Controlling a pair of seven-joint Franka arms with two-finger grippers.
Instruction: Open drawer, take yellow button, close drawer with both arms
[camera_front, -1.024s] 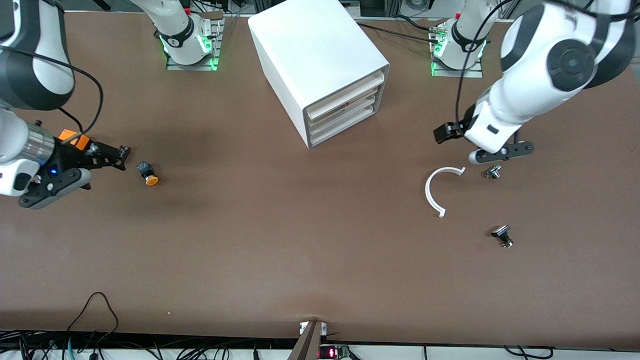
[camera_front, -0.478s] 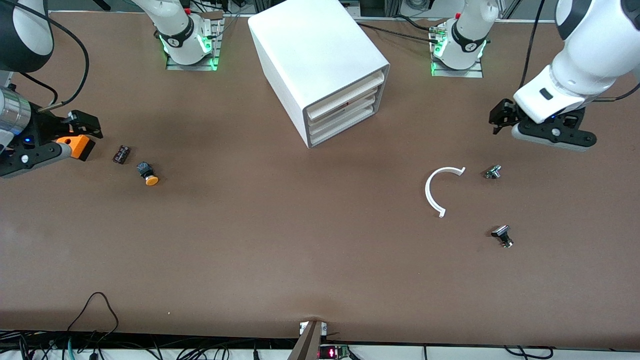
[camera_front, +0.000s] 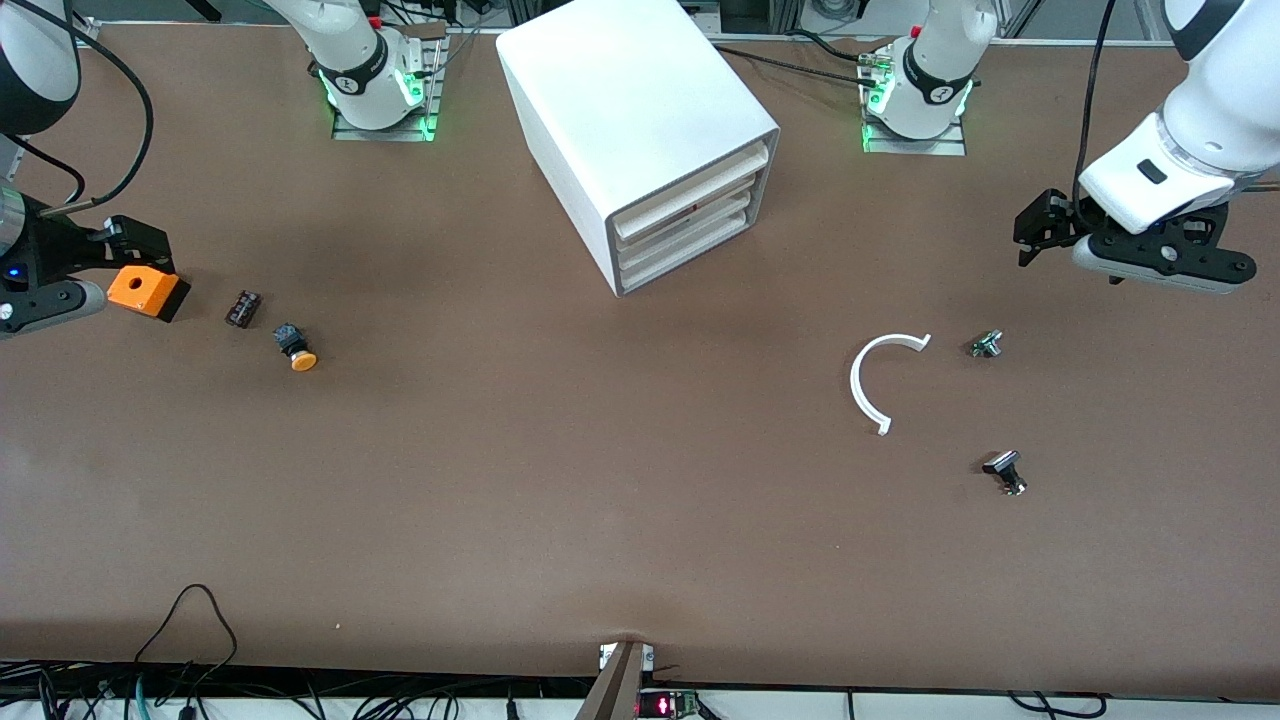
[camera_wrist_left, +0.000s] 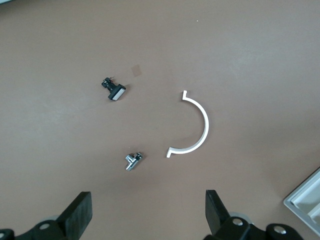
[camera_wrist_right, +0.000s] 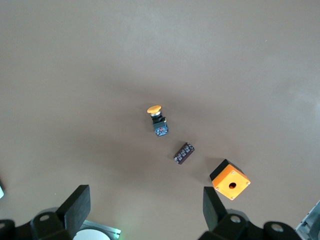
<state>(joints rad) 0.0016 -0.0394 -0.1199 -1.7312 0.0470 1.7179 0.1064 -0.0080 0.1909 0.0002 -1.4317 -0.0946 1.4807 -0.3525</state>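
Drawer (camera_front: 690, 190) fronts are sitting flush in your white cabinet (camera_front: 620, 100), the top one shut. Your button (camera_front: 296, 349) is lying on the worktop (camera_front: 600, 500) toward the right arm's end, at about eight o'clock from the cabinet, with a small dark part (camera_front: 242, 308) just beside it and an orange box (camera_front: 143, 290) near that. Your right gripper (camera_wrist_right: 145, 210) is hanging over that end, fingers (camera_wrist_right: 77, 205) spread. Your left gripper (camera_wrist_left: 148, 212) is hovering with fingers (camera_wrist_left: 80, 212) spread, a white curved piece (camera_front: 875, 380) and two small metal parts (camera_front: 987, 344) lying below.
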